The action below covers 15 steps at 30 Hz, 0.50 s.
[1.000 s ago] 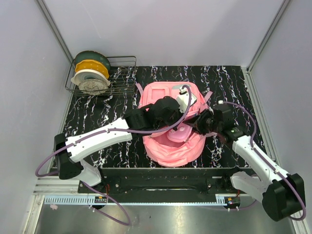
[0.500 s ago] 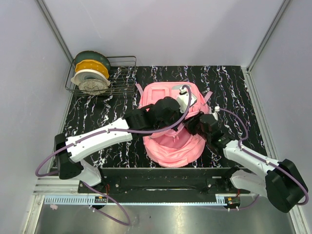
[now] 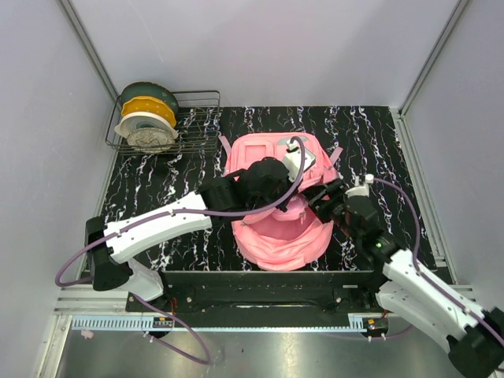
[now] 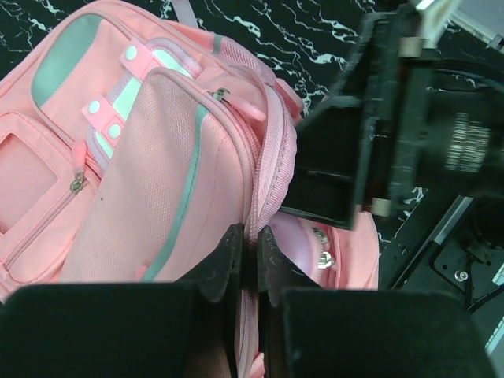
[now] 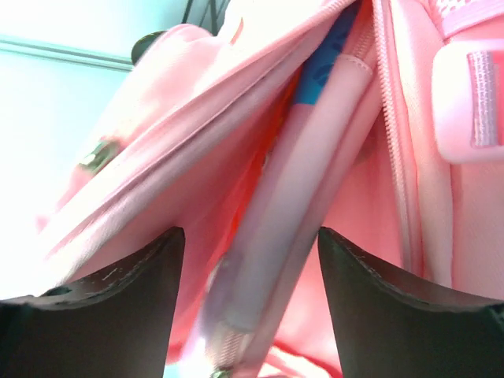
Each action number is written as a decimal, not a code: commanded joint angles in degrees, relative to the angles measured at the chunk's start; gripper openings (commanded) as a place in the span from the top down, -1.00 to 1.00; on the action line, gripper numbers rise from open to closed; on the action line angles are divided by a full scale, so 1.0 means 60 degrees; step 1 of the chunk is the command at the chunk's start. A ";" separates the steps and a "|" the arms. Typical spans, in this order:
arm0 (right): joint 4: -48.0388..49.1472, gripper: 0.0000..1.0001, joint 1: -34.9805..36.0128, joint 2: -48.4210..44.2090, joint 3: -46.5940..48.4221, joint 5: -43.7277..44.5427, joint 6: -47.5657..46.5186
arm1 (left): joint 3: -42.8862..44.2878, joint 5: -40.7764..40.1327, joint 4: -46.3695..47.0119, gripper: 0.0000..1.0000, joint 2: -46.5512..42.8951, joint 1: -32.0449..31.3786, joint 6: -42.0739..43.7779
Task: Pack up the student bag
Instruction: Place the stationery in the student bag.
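Observation:
The pink student bag (image 3: 268, 154) lies in the middle of the black marbled table, its main opening facing the arms. My left gripper (image 3: 288, 201) is shut on the zipper edge of the opening (image 4: 264, 169) and holds it up; its fingers (image 4: 228, 256) pinch the pink rim. My right gripper (image 3: 320, 203) is open at the mouth of the bag (image 5: 157, 150). A long pale pink-lilac item with a blue end (image 5: 276, 252) sits inside the bag between my right fingers (image 5: 142, 268), touching neither. My right wrist (image 4: 409, 134) shows close by in the left wrist view.
A wire rack (image 3: 201, 118) at the back left holds green, yellow and white round things. Grey walls close in the table at the back and on both sides. The front rail with both arm bases runs along the near edge (image 3: 260, 287).
My right arm has changed pose, its elbow swinging down toward the near right, while its gripper stays at the bag's mouth. My left arm still holds the rim.

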 commanded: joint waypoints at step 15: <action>-0.1071 0.10 0.0029 0.0453 0.0300 -0.0934 -0.0090 | -0.0044 0.0372 0.1859 1.00 -0.1061 0.0285 -0.0576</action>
